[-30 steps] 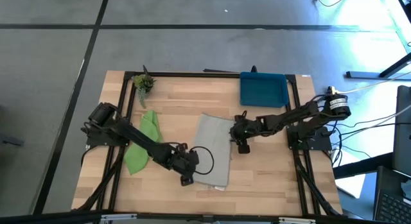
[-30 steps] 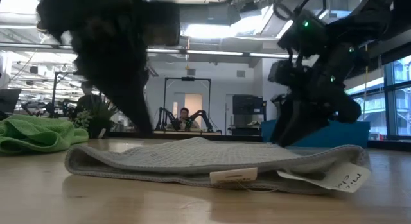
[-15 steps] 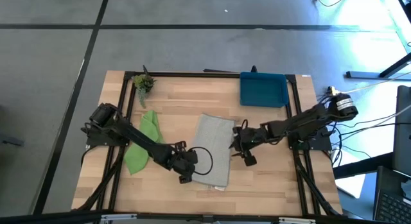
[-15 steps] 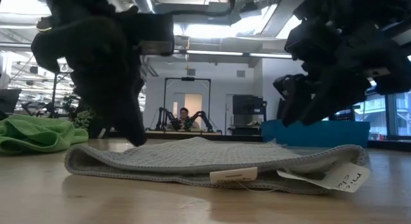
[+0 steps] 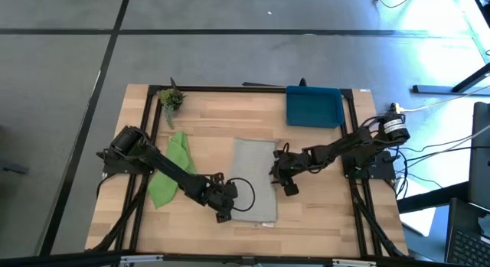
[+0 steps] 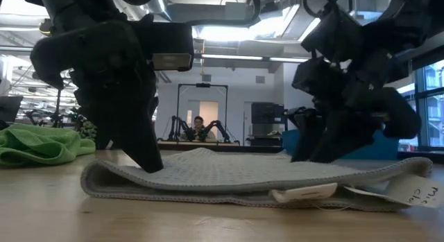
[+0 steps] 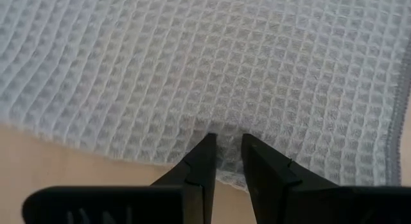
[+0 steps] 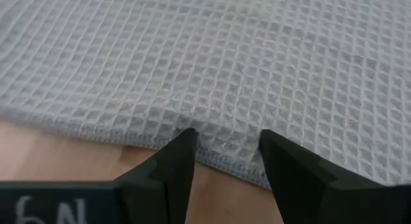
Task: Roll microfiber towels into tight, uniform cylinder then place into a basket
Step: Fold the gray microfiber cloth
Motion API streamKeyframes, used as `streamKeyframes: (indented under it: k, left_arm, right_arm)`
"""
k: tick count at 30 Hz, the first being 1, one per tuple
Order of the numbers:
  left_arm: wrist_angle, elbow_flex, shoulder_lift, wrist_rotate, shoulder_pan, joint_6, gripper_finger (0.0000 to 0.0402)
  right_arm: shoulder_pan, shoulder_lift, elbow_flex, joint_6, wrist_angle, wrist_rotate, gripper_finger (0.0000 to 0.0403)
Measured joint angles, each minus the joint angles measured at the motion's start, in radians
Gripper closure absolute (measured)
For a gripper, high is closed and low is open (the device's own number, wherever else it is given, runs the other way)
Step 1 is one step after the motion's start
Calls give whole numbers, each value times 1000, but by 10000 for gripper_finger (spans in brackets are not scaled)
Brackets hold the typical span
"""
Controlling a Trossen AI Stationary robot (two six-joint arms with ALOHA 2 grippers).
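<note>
The light grey towel (image 5: 254, 181) lies folded flat in the middle of the table, and its white tags (image 6: 305, 193) show at the near end. My left gripper (image 5: 231, 209) stands on its left edge near the near end, the fingers only narrowly apart (image 7: 228, 142). On the towel's right edge stands my right gripper (image 5: 275, 176), fingers wider apart (image 8: 226, 144). The lime green towel (image 5: 171, 169) lies crumpled on the table at the left. Far back on the right rests the dark-blue basket (image 5: 313, 106). My left gripper sets both fingertips (image 7: 207, 152) on the grey towel's top layer just inside its left edge (image 7: 226, 124), slanting down from the table's left. The cloth sinks under them (image 6: 150, 168). The towel lies flat on the table. My right gripper sets both fingertips (image 8: 180, 153) on the grey towel's hemmed right edge (image 8: 225, 152), slanting down from the table's right. The hem runs across the gap between the fingers. The towel stays flat on the table.
A small potted plant (image 5: 171, 99) stands at the far left corner. Bare wood lies near the front edge (image 5: 321, 221) and between the towel and the basket. A black frame (image 5: 245, 89) runs around the table.
Both grippers have sunk onto the grey towel, the right one also moving toward the table's left and near edge. The towel has slid on the table: its near end with the tags has shifted toward the right edge, its far end slightly left.
</note>
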Motion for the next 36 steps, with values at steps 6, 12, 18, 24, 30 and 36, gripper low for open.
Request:
streamKeyframes:
  k: [6,12,18,24,30,36]
  left_arm:
    - [1,-2,-5,-37,-1,22,331]
    - [-21,15,-70,-117,-11,51,331]
    - [-20,16,-99,-204,-60,78,331]
    - [-14,15,-98,-277,-94,71,331]
    - [25,15,-98,-342,-108,78,331]
    - [32,16,-98,-388,-113,102,331]
  right_arm:
    - [-23,-8,-2,-37,7,4,223]
    - [18,-129,-4,-57,-60,13,223]
    - [199,-168,-4,-150,-63,7,223]
    - [353,-159,-4,-164,-12,64,223]
    - [411,-89,-4,-167,104,85,223]
    - [421,6,-4,-182,239,77,223]
